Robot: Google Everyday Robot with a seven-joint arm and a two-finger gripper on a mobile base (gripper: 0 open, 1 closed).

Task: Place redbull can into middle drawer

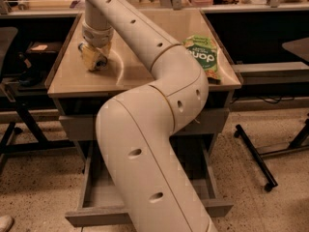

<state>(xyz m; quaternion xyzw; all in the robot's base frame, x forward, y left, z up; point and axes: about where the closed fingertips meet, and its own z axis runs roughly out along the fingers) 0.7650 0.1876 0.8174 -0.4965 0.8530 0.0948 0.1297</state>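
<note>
1. The hand (94, 57) is down over the redbull can (100, 62) near a side edge of the tabletop (130, 76) — whether it grips cannot be told.
2. Done well, this step needs a firm, centred hold before lifting toward the open middle drawer (99, 197) below.
3. The green snack bag (206, 57) reads "dang" — no writing on the can is legible.

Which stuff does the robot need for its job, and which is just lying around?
For the job: redbull can, at the left of the table; gripper, down at the can; middle drawer, pulled open below.

Just lying about: green snack bag, on the table's right edge.
</note>
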